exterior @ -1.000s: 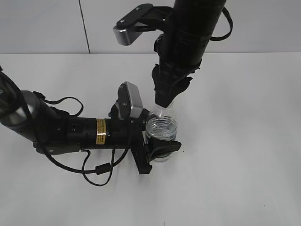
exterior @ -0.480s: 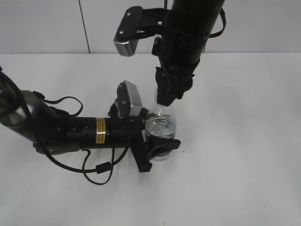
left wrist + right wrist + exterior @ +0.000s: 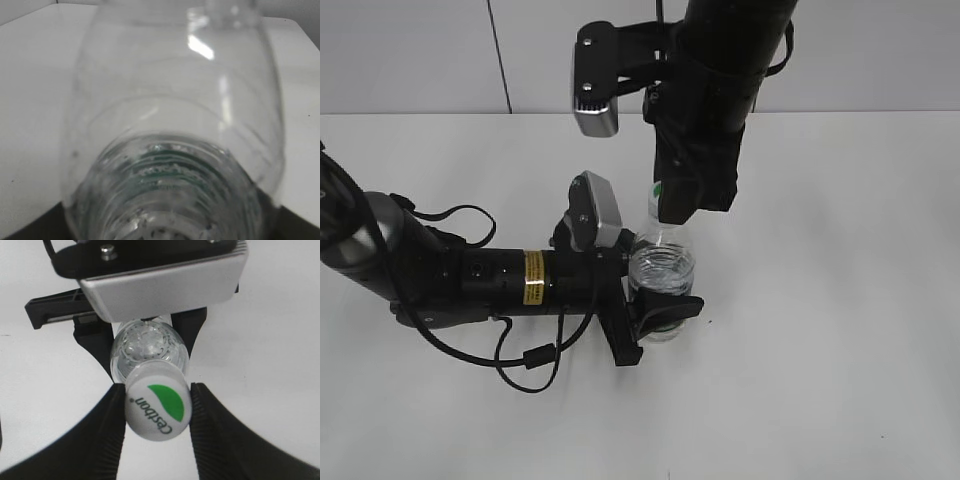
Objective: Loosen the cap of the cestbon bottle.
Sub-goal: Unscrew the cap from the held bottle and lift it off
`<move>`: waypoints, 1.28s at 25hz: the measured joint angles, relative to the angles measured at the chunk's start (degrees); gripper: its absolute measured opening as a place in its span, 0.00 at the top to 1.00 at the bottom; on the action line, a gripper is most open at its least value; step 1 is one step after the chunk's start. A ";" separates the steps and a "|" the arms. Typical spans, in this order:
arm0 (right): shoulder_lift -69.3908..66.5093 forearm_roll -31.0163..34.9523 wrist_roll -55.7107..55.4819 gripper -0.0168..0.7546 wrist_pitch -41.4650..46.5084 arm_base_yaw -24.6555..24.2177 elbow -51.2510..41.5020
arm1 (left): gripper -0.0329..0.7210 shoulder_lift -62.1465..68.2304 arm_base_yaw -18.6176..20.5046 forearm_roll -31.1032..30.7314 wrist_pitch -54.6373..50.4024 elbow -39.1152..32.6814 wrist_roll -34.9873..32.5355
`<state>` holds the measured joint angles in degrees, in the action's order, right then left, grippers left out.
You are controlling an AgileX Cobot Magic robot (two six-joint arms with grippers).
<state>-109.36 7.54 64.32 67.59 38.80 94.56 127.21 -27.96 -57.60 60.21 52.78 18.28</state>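
The cestbon bottle (image 3: 662, 268) is held upright on the bench (image 3: 840, 300), pinched by the left tool (image 3: 660, 310). The cap (image 3: 157, 408) is clamped by the right tool (image 3: 157, 412), whose wrist has been rotated since a second ago.

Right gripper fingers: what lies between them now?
The cap of the cestbon bottle sits between the right gripper fingers, seen in the right wrist view.

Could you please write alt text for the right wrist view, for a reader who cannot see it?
Seen from above, a white cap with a green half-disc logo and "Cestbon" lettering sits between the right gripper's two black jaws, which touch its sides. Below it, the clear bottle is clamped by the left gripper over a white table.
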 joint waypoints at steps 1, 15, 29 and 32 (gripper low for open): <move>0.00 0.00 0.65 0.59 0.00 0.00 0.00 | 0.42 0.00 0.00 -0.07 0.00 0.00 0.00; 1.04 -0.11 2.34 0.59 0.38 0.00 -0.31 | 0.42 0.00 0.00 -0.50 0.00 0.00 -0.12; 2.62 -0.89 4.93 0.59 0.42 0.00 -0.22 | 0.42 0.00 0.05 -0.87 0.06 0.00 -0.12; 3.05 -0.96 0.63 0.59 0.45 0.00 1.55 | 0.42 0.00 0.11 -0.91 0.06 0.00 -0.12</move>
<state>-106.31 6.58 64.95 68.04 38.80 96.11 127.21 -27.85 -58.52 60.26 52.78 18.16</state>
